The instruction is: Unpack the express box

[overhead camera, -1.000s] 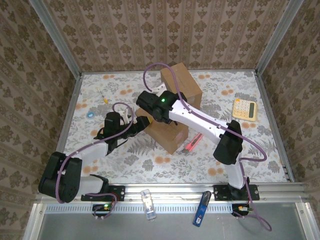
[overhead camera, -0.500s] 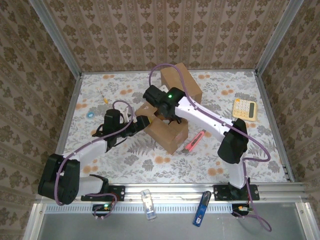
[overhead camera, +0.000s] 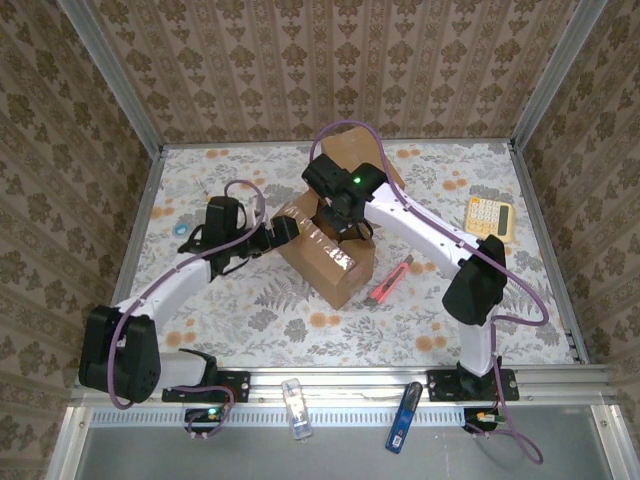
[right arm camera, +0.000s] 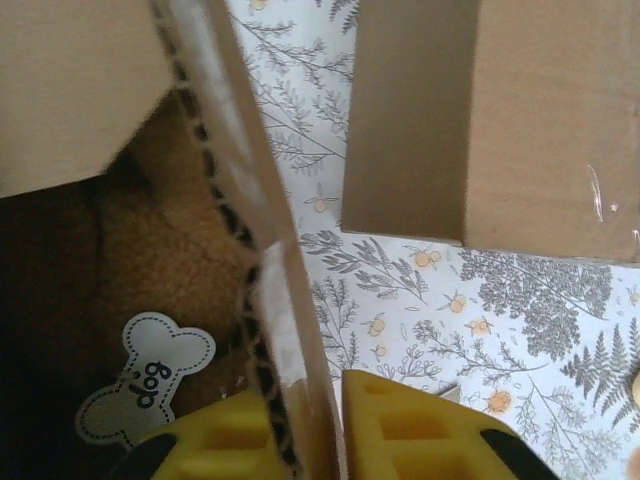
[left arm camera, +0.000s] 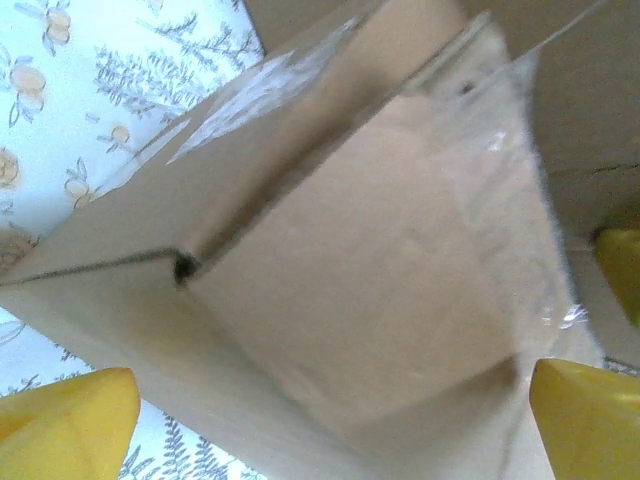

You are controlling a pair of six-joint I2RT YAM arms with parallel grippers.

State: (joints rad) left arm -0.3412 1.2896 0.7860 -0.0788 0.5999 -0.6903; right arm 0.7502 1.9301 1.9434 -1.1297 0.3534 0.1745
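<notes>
The express box is a brown taped cardboard carton in the middle of the table. My right gripper reaches down over its top and is shut on the edge of an upright flap; its yellow fingers pinch the cardboard from both sides. Inside the box lies a brown plush item with a white bone-shaped "dog" tag. My left gripper is at the box's left side, open wide. In the left wrist view a corner of the box fills the space between its yellow fingertips.
A second cardboard box stands just behind. A pink utility knife lies right of the express box and a yellow calculator at the far right. A small blue item and a yellow stick lie at the left.
My right gripper has moved down and shut on the flap. The left gripper has opened wider and shifted up along the box, whose left flap has risen.
</notes>
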